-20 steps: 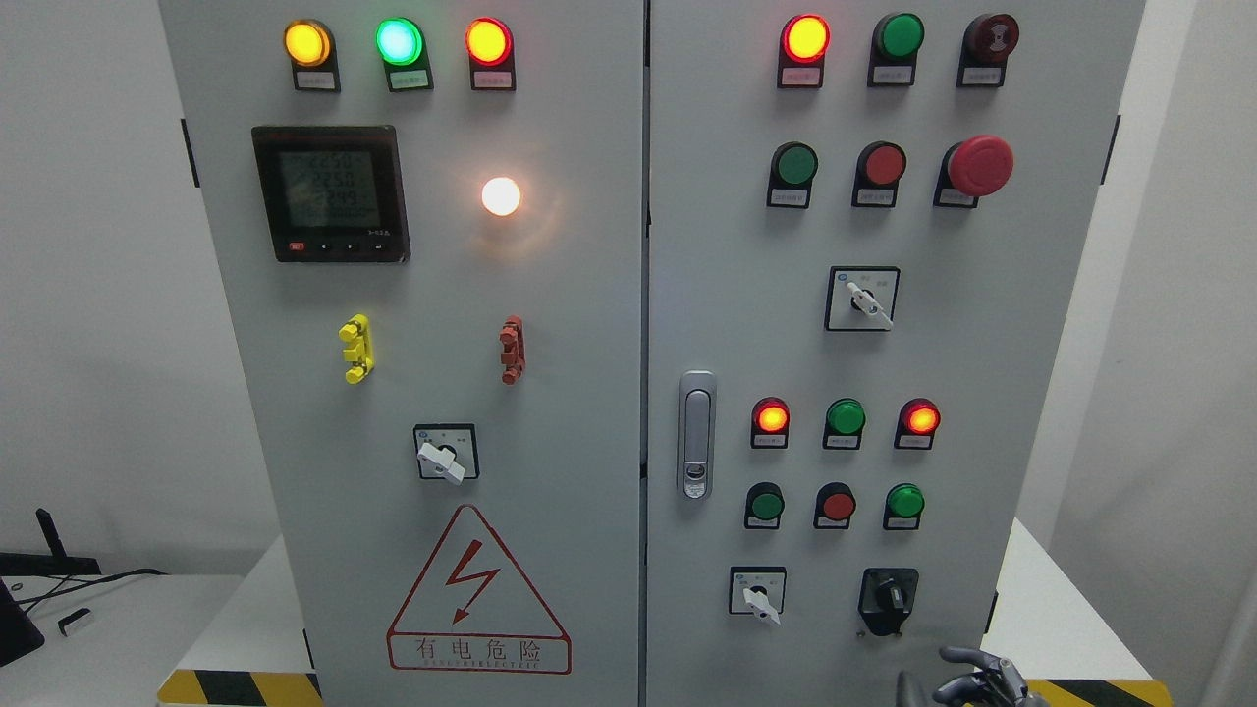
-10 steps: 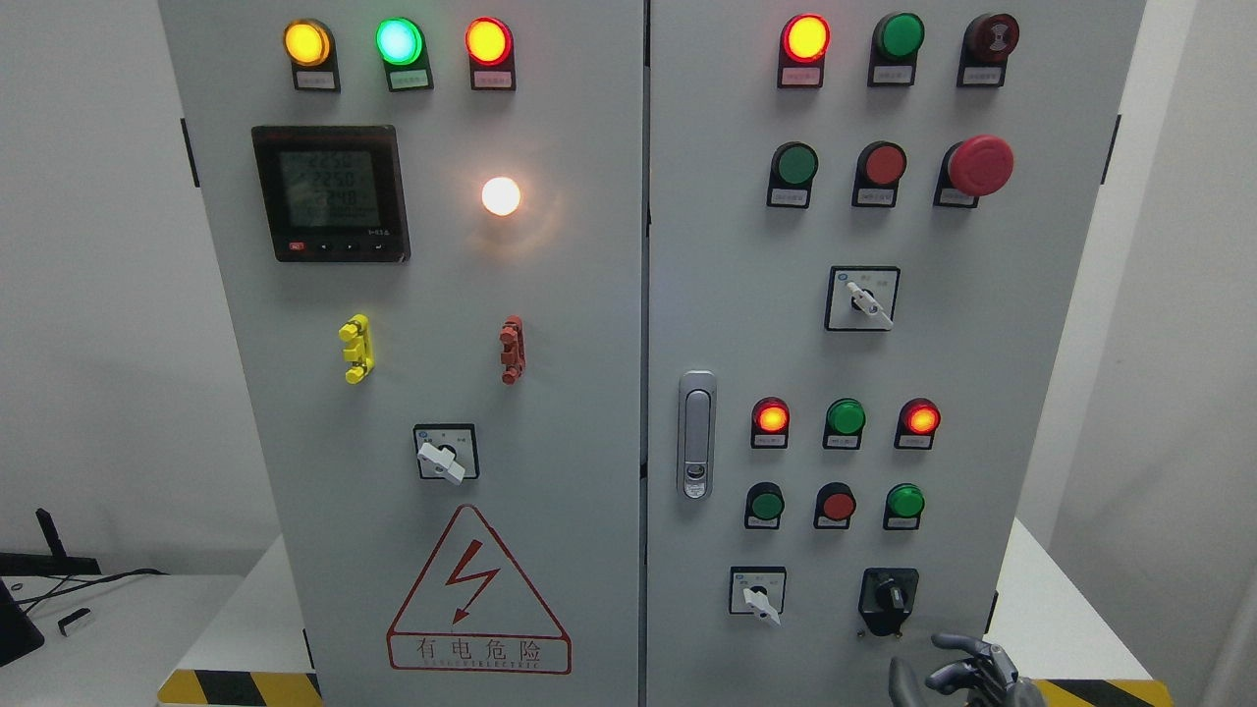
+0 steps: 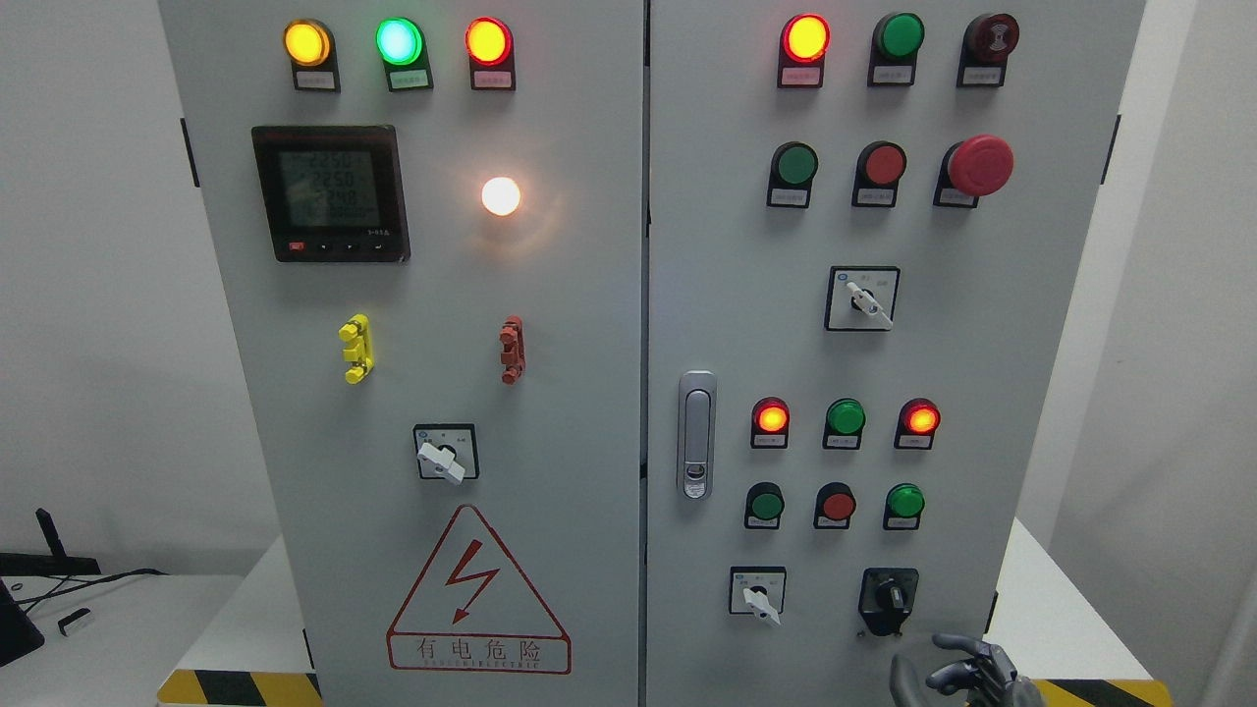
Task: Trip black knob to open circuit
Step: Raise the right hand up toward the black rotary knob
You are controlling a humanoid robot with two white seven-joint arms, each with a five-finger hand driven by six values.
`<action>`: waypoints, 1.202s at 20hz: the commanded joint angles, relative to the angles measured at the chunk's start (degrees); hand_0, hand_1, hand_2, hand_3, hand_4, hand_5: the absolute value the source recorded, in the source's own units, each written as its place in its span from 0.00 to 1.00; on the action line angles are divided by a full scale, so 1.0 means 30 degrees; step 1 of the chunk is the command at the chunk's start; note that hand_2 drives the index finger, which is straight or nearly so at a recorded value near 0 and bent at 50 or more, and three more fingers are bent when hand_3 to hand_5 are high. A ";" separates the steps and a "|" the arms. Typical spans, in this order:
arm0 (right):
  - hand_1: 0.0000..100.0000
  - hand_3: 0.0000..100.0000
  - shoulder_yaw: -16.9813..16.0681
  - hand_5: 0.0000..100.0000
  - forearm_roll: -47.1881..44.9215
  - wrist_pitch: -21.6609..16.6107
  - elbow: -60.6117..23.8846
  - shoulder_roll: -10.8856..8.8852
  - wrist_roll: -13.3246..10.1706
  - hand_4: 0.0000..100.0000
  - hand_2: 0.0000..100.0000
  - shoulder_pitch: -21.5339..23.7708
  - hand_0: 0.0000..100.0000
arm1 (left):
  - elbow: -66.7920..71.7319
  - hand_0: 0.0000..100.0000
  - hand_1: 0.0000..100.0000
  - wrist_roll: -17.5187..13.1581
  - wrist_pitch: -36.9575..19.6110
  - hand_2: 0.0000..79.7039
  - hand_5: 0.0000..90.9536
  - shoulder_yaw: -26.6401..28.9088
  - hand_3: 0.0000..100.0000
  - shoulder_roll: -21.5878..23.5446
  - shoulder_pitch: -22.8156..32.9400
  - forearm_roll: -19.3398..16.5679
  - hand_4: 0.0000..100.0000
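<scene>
Grey cabinet (image 3: 589,295), black knob (image 3: 890,596) low on its right door, untouched, right hand (image 3: 967,673) just below and right of knob at bottom edge, fingers loosely spread, holding nothing, white selector (image 3: 758,597) left of knob

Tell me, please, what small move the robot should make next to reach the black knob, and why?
Probably lift the right hand up and slightly left toward the black knob. The hand sits at the bottom edge, below the knob and not touching it, fingers relaxed and holding nothing.
</scene>
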 commanded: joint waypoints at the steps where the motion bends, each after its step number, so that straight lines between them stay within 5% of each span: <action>1: 0.74 0.71 -0.0090 0.81 -0.0007 0.0090 0.0266 0.0021 0.0006 0.70 0.42 -0.0249 0.22 | 0.0012 0.12 0.39 0.0001 0.0006 0.00 0.00 0.0000 0.00 -0.0018 0.0000 -0.0586 0.00; 24: 0.75 0.71 0.0174 0.82 0.0872 0.1232 0.0412 0.0607 -0.0053 0.70 0.42 -0.1333 0.24 | -0.0017 0.12 0.39 0.0001 0.0006 0.00 0.00 0.0000 0.00 0.0011 0.0000 -0.0586 0.00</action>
